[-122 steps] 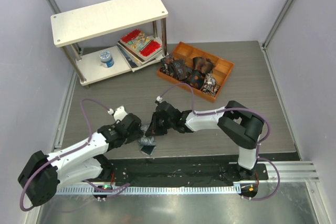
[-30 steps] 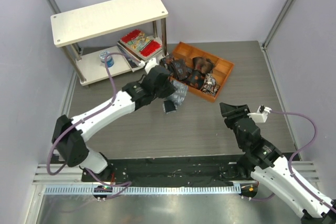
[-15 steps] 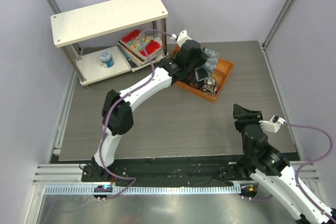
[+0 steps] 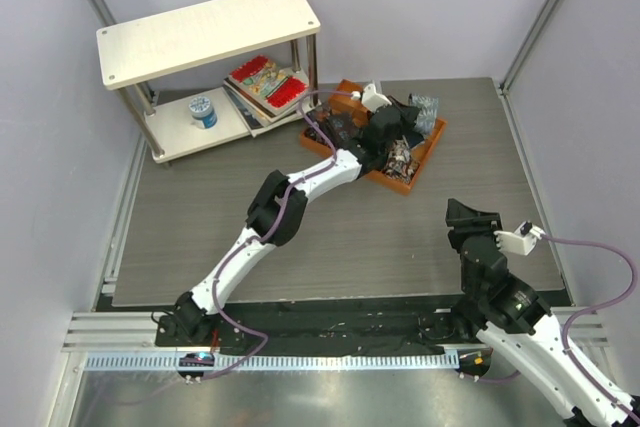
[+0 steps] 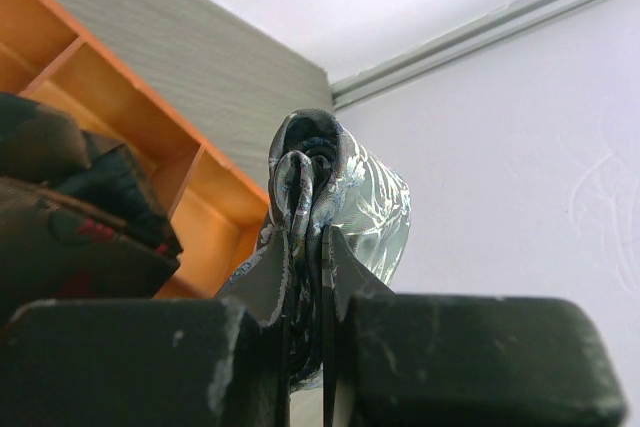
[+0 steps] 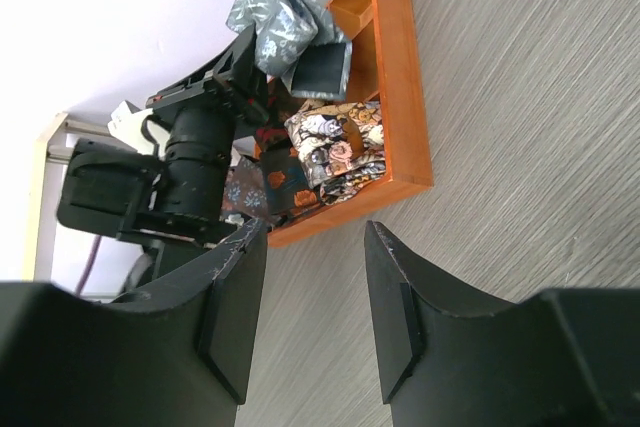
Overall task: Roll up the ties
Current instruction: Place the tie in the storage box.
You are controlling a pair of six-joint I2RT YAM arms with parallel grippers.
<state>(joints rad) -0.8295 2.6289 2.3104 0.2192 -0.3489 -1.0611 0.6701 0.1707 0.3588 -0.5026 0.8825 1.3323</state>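
Observation:
My left gripper reaches over the far right end of the orange tray and is shut on a rolled grey-blue tie. In the left wrist view the roll is pinched between the jaws of the left gripper, beside an empty orange compartment. Several dark and patterned rolled ties fill some of the other compartments. My right gripper hovers open and empty over the table near the right side. From the right wrist I see that gripper, the tray and the held tie.
A white two-tier shelf stands at the back left, with red-patterned books and a small blue-and-white tub on its lower level. The left arm stretches diagonally across the grey table.
The left arm has carried the rolled tie from the front of the table to the tray's far right end. The right arm has risen and swung from the table's centre to the right side.

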